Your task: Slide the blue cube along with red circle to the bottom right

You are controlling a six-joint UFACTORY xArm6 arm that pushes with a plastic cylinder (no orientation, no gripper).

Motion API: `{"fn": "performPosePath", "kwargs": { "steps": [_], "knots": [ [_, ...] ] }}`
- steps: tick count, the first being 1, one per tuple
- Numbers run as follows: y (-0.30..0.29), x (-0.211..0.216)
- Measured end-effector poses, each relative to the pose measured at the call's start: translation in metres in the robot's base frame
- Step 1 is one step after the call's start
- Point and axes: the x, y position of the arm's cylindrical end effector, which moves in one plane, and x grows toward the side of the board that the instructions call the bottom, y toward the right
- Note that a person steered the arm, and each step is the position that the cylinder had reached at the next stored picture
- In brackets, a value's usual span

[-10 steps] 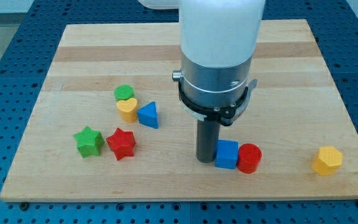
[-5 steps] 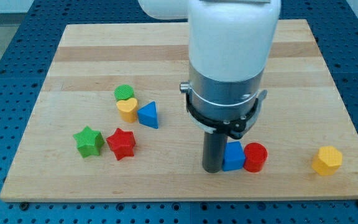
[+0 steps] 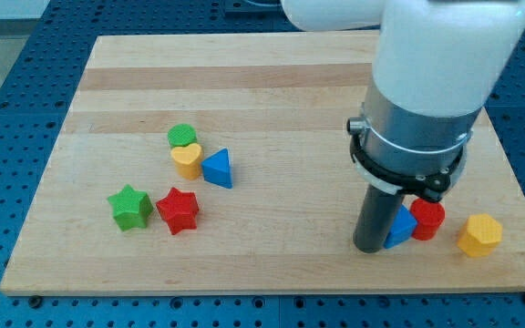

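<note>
My tip (image 3: 369, 248) sat pressed against the blue cube (image 3: 398, 229) from 9 o'clock, no jaws on this tool, red circle (image 3: 427, 220) touching at cube's 3 o'clock near the surface's (image 3: 262, 82) lower right; best pushed slow, centred, avoiding the yellow block (image 3: 478, 235).

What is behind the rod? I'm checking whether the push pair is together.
Behind my tip, toward the view's right, the blue cube shows only partly; the rod covers its left part. The red circle sits beside it, its top in view below the arm.
</note>
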Motion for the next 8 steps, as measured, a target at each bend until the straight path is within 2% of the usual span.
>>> {"fn": "performPosePath", "kwargs": {
  "steps": [8],
  "knots": [
    [0.029, -0.010]
  ]
}}
